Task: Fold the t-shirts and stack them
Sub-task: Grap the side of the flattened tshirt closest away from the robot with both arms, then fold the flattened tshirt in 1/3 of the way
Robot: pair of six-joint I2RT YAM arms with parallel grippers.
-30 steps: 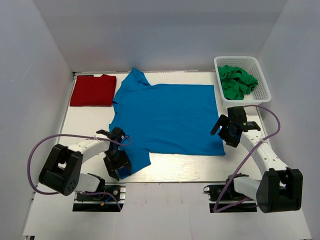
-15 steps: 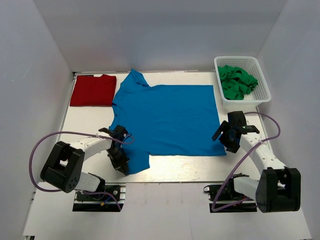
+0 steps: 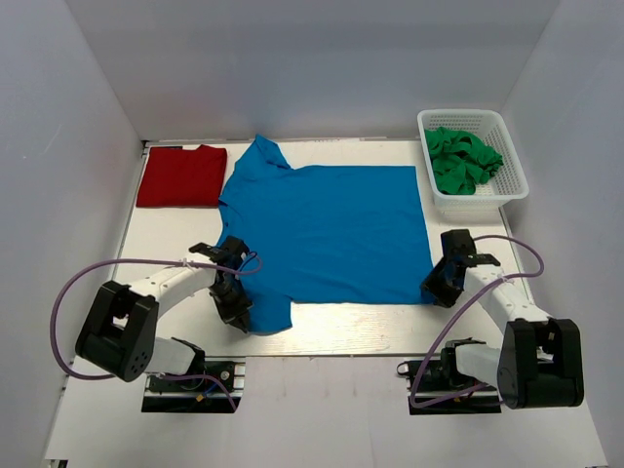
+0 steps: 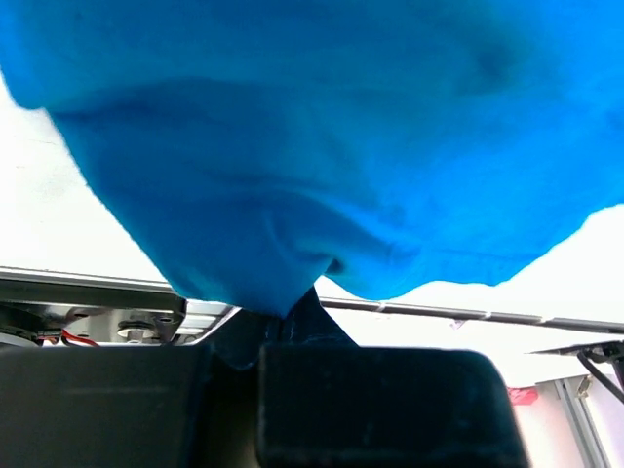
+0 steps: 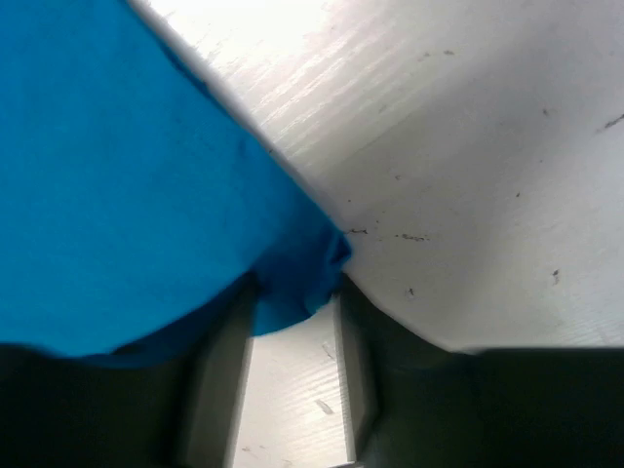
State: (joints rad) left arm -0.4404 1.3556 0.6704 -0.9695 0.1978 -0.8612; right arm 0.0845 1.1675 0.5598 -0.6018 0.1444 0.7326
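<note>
A bright blue t-shirt [image 3: 322, 229] lies spread flat on the middle of the table, collar toward the far left. At the back left rests a dark red t-shirt [image 3: 181, 175], folded into a square. My left gripper [image 3: 237, 310] sits at the blue shirt's near-left sleeve and is shut on a pinch of that cloth [image 4: 312, 146], which bunches above the gripper [image 4: 283, 317]. My right gripper [image 3: 441, 286] is at the shirt's near-right corner. In the right wrist view that corner [image 5: 292, 283] lies bunched between the fingers of the gripper [image 5: 292, 312], which still stand apart.
A white basket [image 3: 426, 136] holding crumpled green cloth [image 3: 460, 161] stands at the back right, just beyond my right arm. White walls close in the table on the left, right and back. A strip of bare table [image 3: 351, 327] runs along the near edge.
My left gripper closed on the blue shirt's near-left sleeve and drew it slightly inward. My right gripper came down to the near-right corner, and its fingers have narrowed around it.
</note>
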